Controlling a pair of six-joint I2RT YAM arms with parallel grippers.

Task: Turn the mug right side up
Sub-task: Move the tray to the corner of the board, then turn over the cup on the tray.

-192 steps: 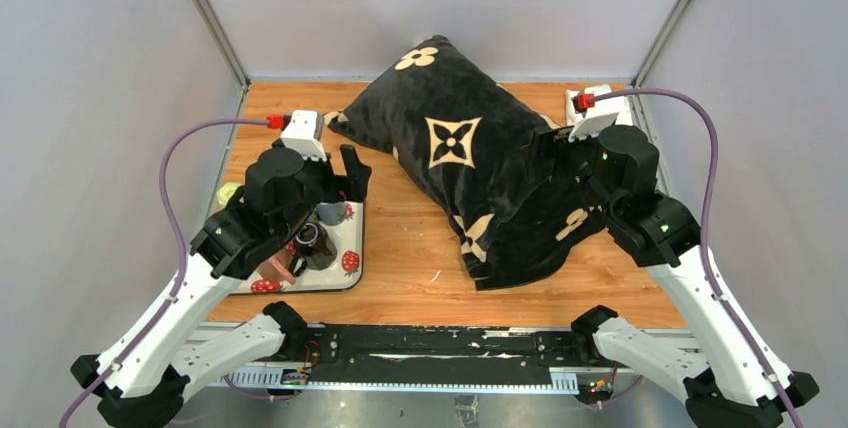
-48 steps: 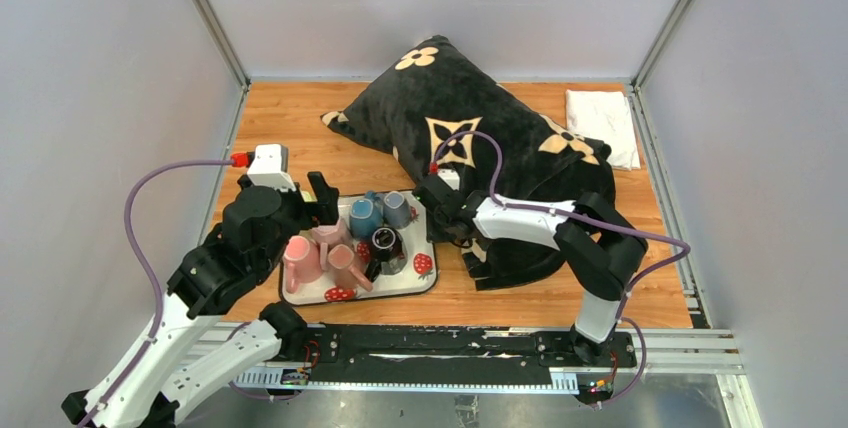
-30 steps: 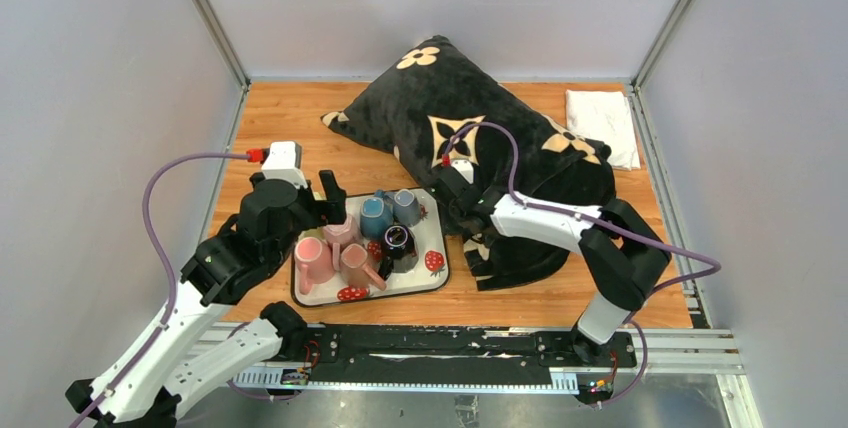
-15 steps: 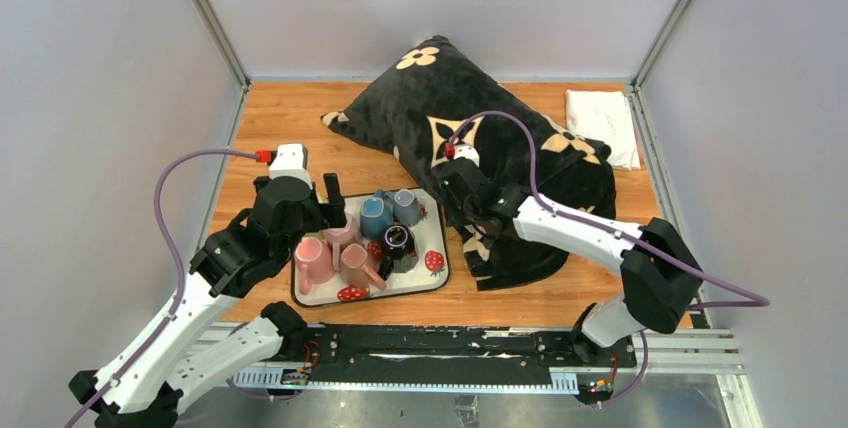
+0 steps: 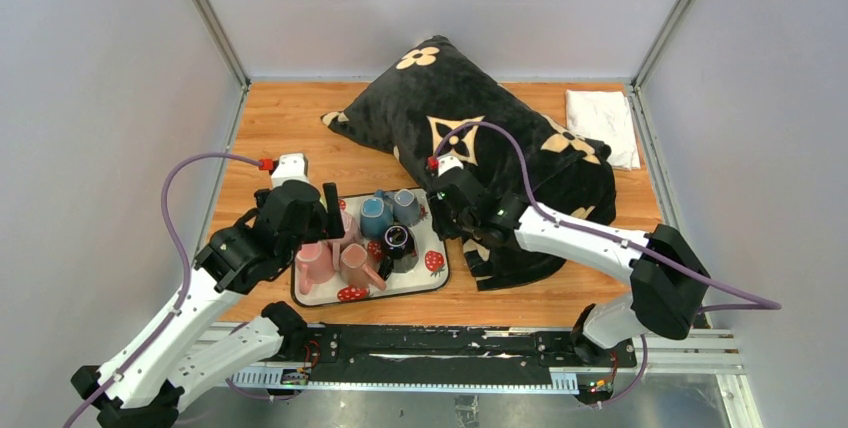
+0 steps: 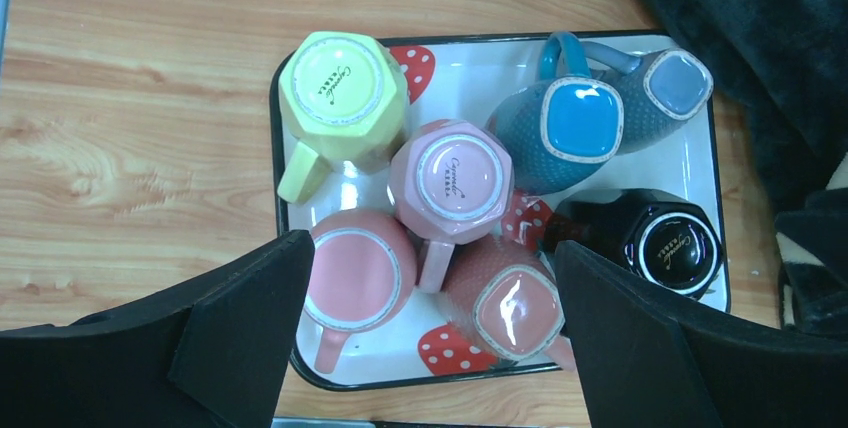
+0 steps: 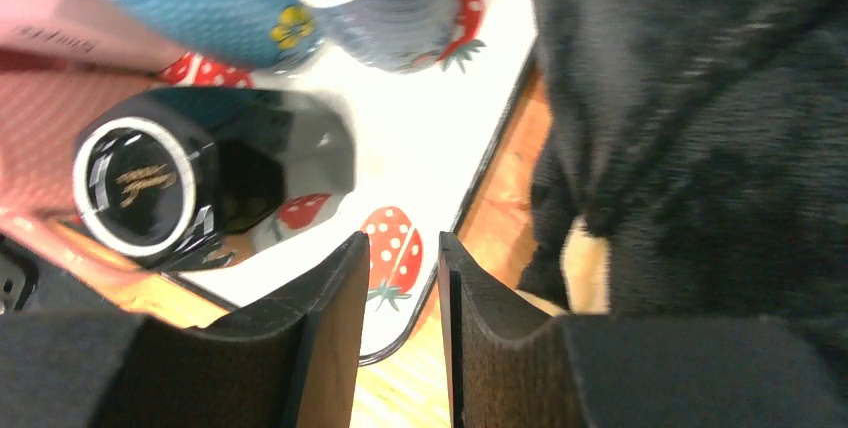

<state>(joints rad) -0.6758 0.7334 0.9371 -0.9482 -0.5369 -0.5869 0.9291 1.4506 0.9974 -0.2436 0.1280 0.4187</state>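
Left wrist view: 7 mugs (image 6: 450,178) upside down on tray (image 6: 285,208), directly below left gripper (image 6: 430,333), fingers spread wide. Right gripper (image 7: 400,343) nearly closed, empty, beside tray's right edge.

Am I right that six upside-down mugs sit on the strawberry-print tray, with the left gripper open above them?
Not quite: the left wrist view shows seven upside-down mugs on the strawberry-print tray, including a yellow ceramic mug. The left gripper is indeed open above them.
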